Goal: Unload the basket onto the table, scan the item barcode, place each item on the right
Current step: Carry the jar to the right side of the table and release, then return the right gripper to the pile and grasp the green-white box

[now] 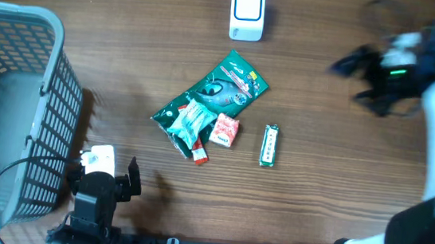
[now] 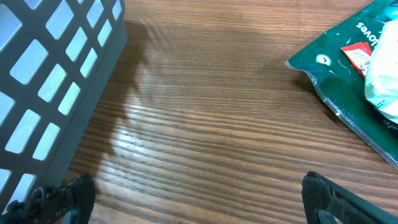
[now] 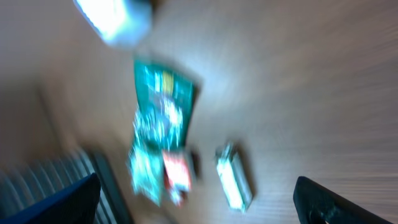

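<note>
On woodgrain table | glossy crinkled green pouch | grey lattice basket | left gripper, right gripper: jaws apart, empty

Wood table. On it: basket at left, scanner top centre, green pouch mid-table, red packet and green stick near it.
</note>
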Controlling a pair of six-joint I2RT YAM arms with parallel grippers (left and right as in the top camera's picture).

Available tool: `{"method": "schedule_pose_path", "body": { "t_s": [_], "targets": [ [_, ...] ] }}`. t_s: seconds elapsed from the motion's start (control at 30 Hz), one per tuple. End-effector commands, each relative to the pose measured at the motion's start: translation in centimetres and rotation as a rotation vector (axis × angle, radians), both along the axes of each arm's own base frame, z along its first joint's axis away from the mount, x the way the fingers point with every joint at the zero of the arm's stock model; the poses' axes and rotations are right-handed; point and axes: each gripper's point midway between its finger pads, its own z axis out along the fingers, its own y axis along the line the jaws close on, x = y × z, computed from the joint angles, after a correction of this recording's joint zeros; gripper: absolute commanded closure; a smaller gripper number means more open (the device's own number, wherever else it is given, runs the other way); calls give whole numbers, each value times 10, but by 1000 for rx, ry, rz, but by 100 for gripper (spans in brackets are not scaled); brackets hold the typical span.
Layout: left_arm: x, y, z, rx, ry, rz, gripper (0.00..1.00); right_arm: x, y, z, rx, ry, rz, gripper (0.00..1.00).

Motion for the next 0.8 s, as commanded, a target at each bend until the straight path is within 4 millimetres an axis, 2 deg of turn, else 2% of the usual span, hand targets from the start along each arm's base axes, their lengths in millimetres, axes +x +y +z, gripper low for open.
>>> {"method": "schedule_pose_path", "body": {
  "t_s": [0.0,0.1,0.2,0.23,0.37,0.4,0.5,0.6,0.67,0.77],
  "targets": [
    [-1,0,-4,10,10,-13,0,-30,52,-53,-125,86,184,0],
    [-1,0,-4,10,10,-12,0,-57,80,-92,-214,174,192,0],
    [-1,0,-4,10,10,-13,0,-76,104,-118,-278,161,287,1],
    [-1,0,-4,10,10,-13,0,-82,109,-122,-282,161,310,6],
    [-1,0,-4,10,10,-13,0,-99,129,-129,-286,174,358,45],
    [-1,0,-4,10,10,-13,0,-101,132,-129,-287,179,353,51],
    [-1,0,-4,10,10,-13,0,-98,141,-129,-285,143,368,71],
    [-1,0,-4,10,10,-13,0,-92,135,-140,-339,149,285,92],
    [-1,0,-4,10,10,-13,0,-94,134,-151,-349,170,275,96],
    [-1,0,-4,10,10,-13,0,-100,133,-168,-351,204,280,96]
  ]
}}
